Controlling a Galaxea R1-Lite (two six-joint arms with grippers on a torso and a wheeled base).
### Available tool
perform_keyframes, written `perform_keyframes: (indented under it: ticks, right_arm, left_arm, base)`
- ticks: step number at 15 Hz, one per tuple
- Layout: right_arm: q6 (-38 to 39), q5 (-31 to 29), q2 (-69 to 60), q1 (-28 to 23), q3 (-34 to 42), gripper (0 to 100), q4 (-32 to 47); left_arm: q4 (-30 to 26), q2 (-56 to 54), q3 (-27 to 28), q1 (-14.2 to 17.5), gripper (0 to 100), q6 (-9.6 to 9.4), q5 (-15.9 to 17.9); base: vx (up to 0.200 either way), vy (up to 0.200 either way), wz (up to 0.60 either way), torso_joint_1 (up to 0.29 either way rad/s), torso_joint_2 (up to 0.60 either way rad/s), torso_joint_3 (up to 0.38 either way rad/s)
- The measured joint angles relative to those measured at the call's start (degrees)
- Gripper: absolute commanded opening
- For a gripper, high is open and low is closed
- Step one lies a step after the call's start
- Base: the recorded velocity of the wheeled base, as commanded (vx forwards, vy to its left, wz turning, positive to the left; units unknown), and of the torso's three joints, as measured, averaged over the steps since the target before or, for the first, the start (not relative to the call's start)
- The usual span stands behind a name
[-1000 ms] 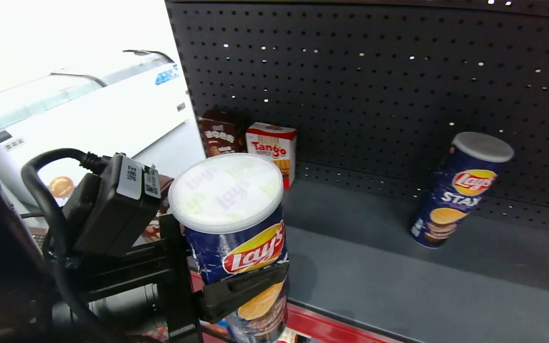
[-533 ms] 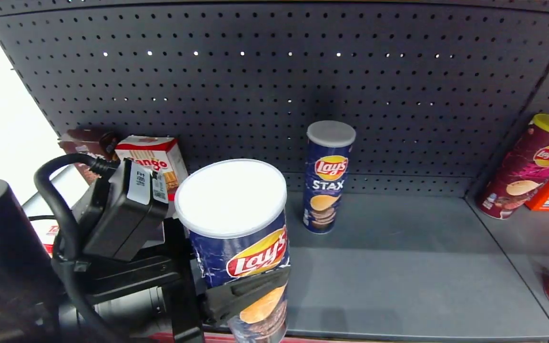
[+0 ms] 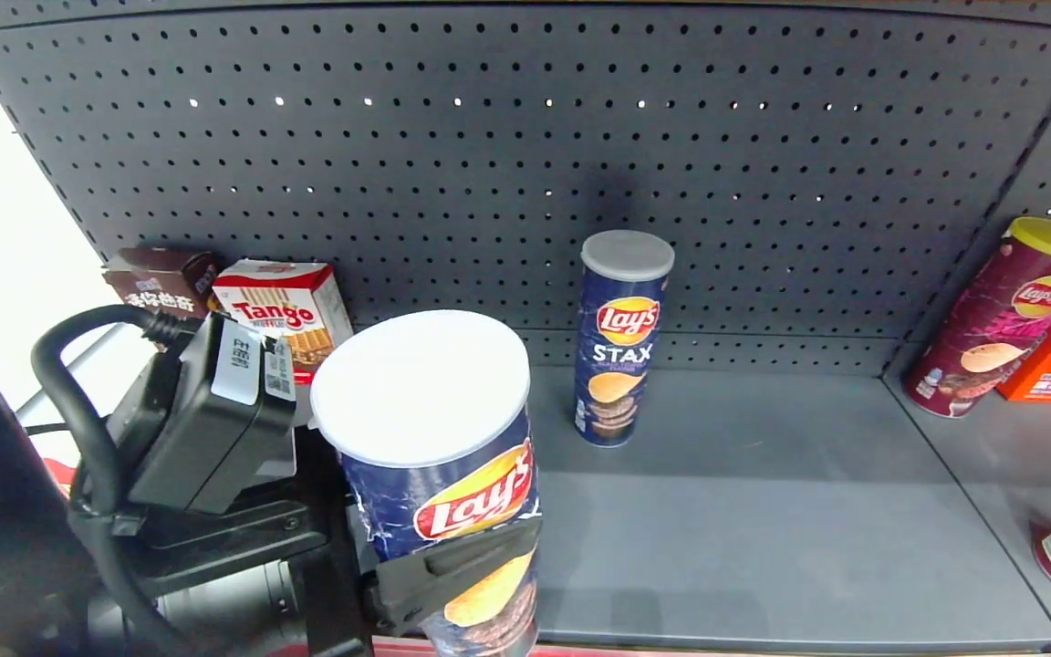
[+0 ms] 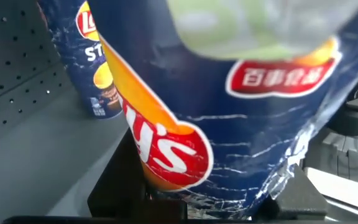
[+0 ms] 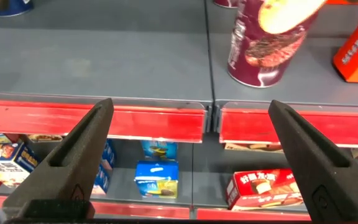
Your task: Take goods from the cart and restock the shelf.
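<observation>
left fingers (image 3: 452,570) still clamped on the chips can (image 3: 425,401), barely shifted since 0.5 s ago; right fingers (image 5: 73,162) wide open, empty.

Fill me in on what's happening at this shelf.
The left pincer grips a blue chip can upright at the front edge of the shelf. A matching blue can stands farther back by the pegboard. The right pincer hangs open and empty before the shelf's red edge, near a maroon can.
</observation>
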State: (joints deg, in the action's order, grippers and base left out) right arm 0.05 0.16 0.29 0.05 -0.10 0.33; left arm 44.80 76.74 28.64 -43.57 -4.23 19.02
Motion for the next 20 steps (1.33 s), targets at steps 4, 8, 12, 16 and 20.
perform_keyframes:
  ticks: [4, 8, 12, 16, 20]
  right_arm:
    - [-1.2, 0.7, 0.1, 0.3, 0.0, 100, 0.1]
    - [-2.1, 3.1, 2.2, 0.9, -7.5, 100, 2.3]
    - [-5.7, 16.3, 6.7, 2.9, -15.8, 100, 4.9]
    - [-6.5, 25.1, 15.4, 4.0, -21.2, 100, 2.5]
    - [-10.2, 27.8, 28.1, 5.6, -28.5, 100, -3.1]
  left_arm:
    - [-0.3, -0.3, -0.7, -0.5, 0, -2.11, -5.2]
    - [-0.3, -0.2, -0.5, -0.5, 0, -2.28, -7.1]
    - [-0.2, -0.3, -1.4, 0.0, 0, -1.73, -7.2]
    - [-0.2, -0.1, -1.2, 0.1, 0, -0.66, -6.9]
    - [-0.2, 0.0, -1.1, 0.1, 0, -0.33, -6.9]
  base:
    - [0.000, 0.000, 0.00, 0.000, 0.00, 0.000]
    - [0.000, 0.000, 0.00, 0.000, 0.00, 0.000]
    - [0.000, 0.000, 0.00, 0.000, 0.00, 0.000]
    - [0.000, 0.000, 0.00, 0.000, 0.00, 0.000]
    - [0.000, 0.000, 0.00, 0.000, 0.00, 0.000]
